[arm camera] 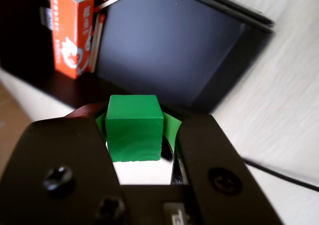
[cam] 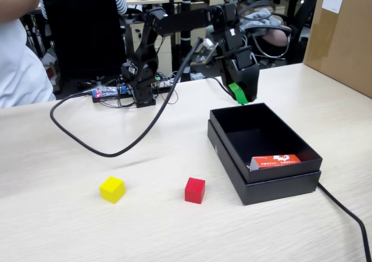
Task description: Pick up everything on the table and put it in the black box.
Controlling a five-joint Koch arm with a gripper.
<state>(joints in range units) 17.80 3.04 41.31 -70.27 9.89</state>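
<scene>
A pale wood-grain desk (cam: pixel 70 227) carries a matte black box (cam: pixel 263 183) with a stepped rim and a flat orange-red carton (cam: pixel 278 160) inside. The tool (arm camera: pixel 134 135) is clamped on the smooth green cube (arm camera: pixel 134 127) above the box's far edge; the yellow cube (cam: pixel 112 189) and red cube (cam: pixel 195 190) rest on the desk.

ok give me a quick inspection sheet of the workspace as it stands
surface: pale wood-grain table, flat and bare in front
job's things: green cube held above the far edge of the black box; yellow cube and red cube on the table, apart, left of the box in the fixed view
clutter: orange-red carton inside the box, matches beside it in the wrist view
grippers: gripper shut on the green cube
cables: black cable looping across the table; another running off right of the box
surroundings: brown carton at right, person at left, chairs behind
</scene>
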